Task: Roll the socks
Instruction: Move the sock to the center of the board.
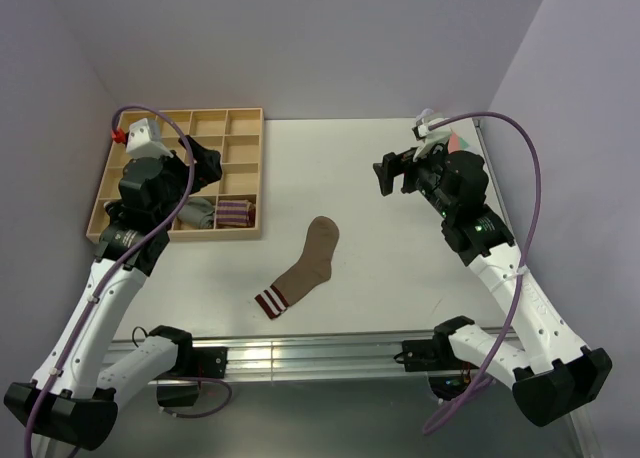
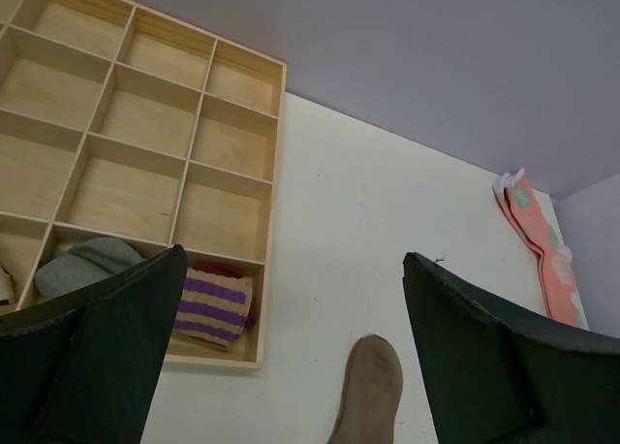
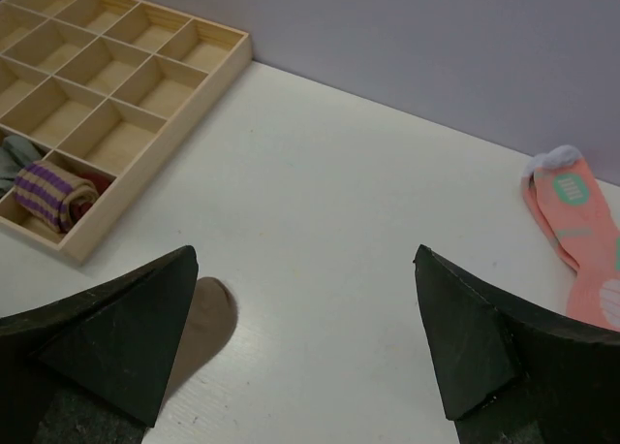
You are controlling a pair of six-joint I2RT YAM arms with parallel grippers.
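The tan-brown sock [image 1: 305,268] lies flat on the white table [image 1: 330,158], toe toward the back and its red-and-white striped cuff [image 1: 270,303] toward the front. Only its toe shows in the left wrist view [image 2: 373,386] and the right wrist view [image 3: 208,323]. My left gripper [image 1: 205,163] is open and empty above the wooden tray's near right part, well left of the sock; it also shows in its wrist view [image 2: 294,260]. My right gripper [image 1: 395,173] is open and empty, raised to the back right of the sock; it also shows in its wrist view [image 3: 305,255].
A wooden compartment tray [image 1: 175,235] stands at the back left, holding a grey sock bundle [image 1: 198,213] and a purple-striped bundle [image 1: 235,214] in its front row. A coral-pink sock [image 3: 581,240] with green dots lies at the back right by the wall.
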